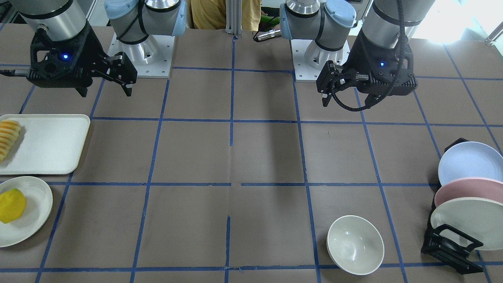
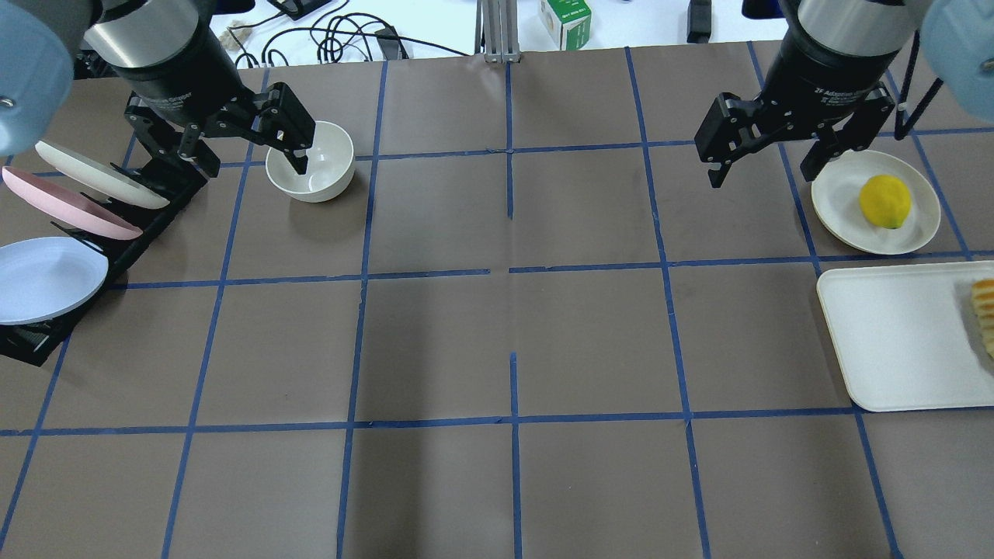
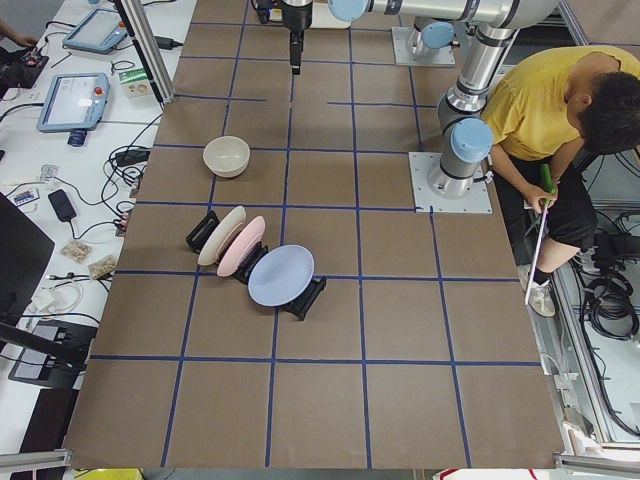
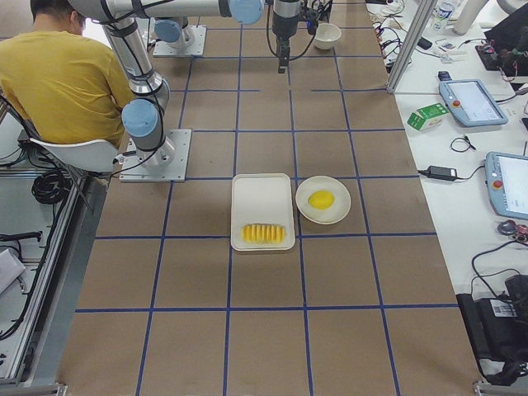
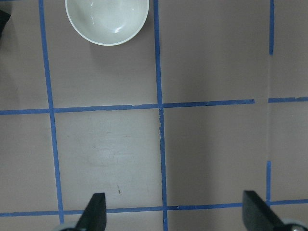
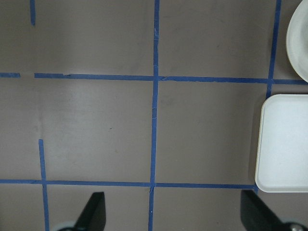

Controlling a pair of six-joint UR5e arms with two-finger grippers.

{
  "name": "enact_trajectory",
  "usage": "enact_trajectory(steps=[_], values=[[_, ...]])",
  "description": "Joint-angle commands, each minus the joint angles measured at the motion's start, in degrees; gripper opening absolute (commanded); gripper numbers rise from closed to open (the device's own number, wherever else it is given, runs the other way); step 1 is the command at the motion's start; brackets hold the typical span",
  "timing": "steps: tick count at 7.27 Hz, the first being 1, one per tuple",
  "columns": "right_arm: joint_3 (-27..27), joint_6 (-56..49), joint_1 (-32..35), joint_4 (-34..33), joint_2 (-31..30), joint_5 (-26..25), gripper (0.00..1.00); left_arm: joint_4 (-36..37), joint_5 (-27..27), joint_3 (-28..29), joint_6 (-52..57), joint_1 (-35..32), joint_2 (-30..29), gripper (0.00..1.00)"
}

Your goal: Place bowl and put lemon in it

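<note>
The off-white bowl (image 2: 330, 167) stands upright and empty on the table's far left part, beside the plate rack; it also shows in the front view (image 1: 355, 244) and at the top of the left wrist view (image 5: 107, 19). The lemon (image 2: 885, 200) lies on a shallow off-white plate (image 2: 842, 213) at the far right, and shows in the front view (image 1: 11, 205). My left gripper (image 2: 252, 164) is open and empty, held high, short of the bowl. My right gripper (image 2: 765, 172) is open and empty, held high, left of the lemon's plate.
A black rack (image 2: 116, 252) with three pastel plates stands at the left edge. A white tray (image 2: 893, 341) holding a sliced ridged fruit piece (image 2: 985, 310) lies nearer than the lemon's plate. A person in yellow (image 3: 550, 100) sits behind the robot bases.
</note>
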Motion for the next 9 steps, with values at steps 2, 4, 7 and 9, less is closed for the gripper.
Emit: enact_trajectory(steps=[2, 4, 7, 9], values=[[0.08, 0.37, 0.04, -3.16, 0.16, -0.59, 1.0, 8.95, -0.15, 3.61, -0.5, 3.93, -14.24, 1.0], [0.17, 0.02, 0.04, -2.73, 0.51, -0.85, 1.0, 9.13, -0.42, 9.5, 1.69, 7.96, -22.96, 1.0], [2.09, 0.28, -0.05, -2.98, 1.47, -0.95, 1.0, 19.89, -0.59, 7.59, 8.29, 11.42, -30.09, 1.0], [3.68, 0.37, -0.05, -8.33, 3.22, -1.73, 1.0, 24.92, -0.51, 7.76, 9.52, 11.42, -34.58, 1.0]])
